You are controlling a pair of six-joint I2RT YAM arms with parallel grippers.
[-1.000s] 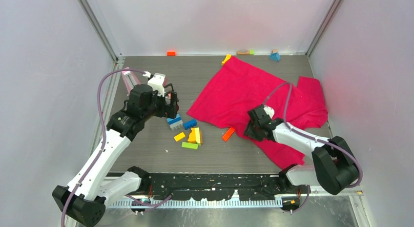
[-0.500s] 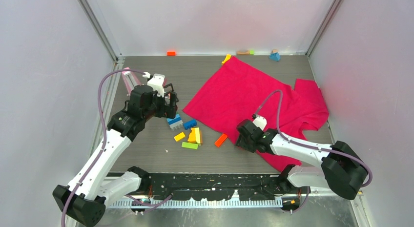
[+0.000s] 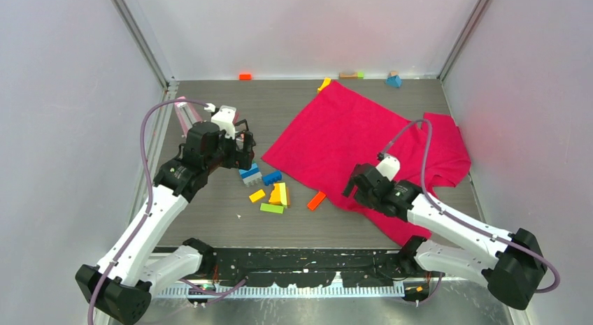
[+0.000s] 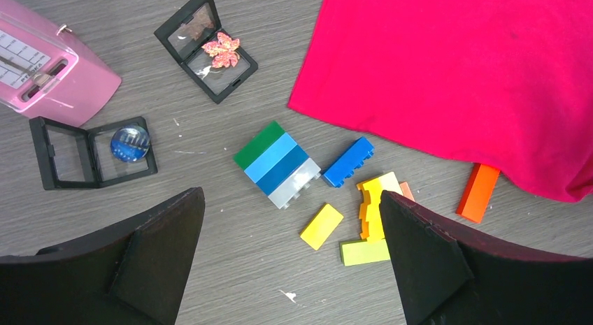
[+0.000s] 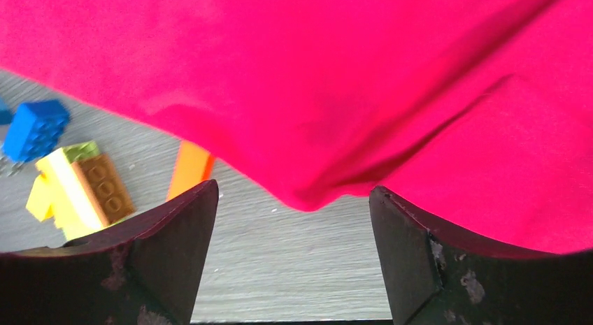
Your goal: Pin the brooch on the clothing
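Seen from above, the left gripper (image 3: 246, 147) hangs spread wide over the toy bricks (image 3: 269, 189) as the right gripper (image 3: 352, 189), also spread, straddles the near hem of the T-shirt (image 3: 349, 129), likely to flatten it; the left wrist view finds the brooch (image 4: 221, 49) unpicked in its open black case (image 4: 227, 80); the right wrist view shows nothing pinched.

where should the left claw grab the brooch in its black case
Probably straight down from above, pinching the brooch across its outer petals: it lies flat on the open black case, leaving no side to slip under. The left claw hangs open.
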